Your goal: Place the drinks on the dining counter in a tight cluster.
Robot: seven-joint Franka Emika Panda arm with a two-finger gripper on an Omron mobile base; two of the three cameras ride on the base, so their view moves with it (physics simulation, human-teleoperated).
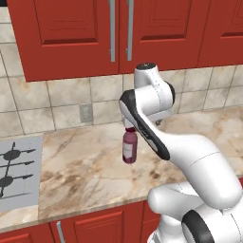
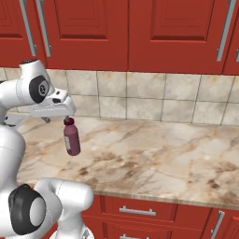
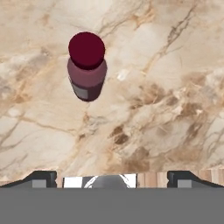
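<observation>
The maroon juice bottle (image 1: 128, 148) stands upright on the marbled counter (image 1: 85, 171) by the stove (image 1: 16, 166), under the pincer (image 2: 68, 117), whose spread I cannot tell; probably light, rigid and slick, best gripped just below its cap

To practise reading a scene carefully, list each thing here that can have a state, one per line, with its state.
maroon bottle: cap on, upright, not gripped, over the marbled counter
pincer: open, above the bottle's cap
wall cabinet doors: shut
drawers: shut
</observation>
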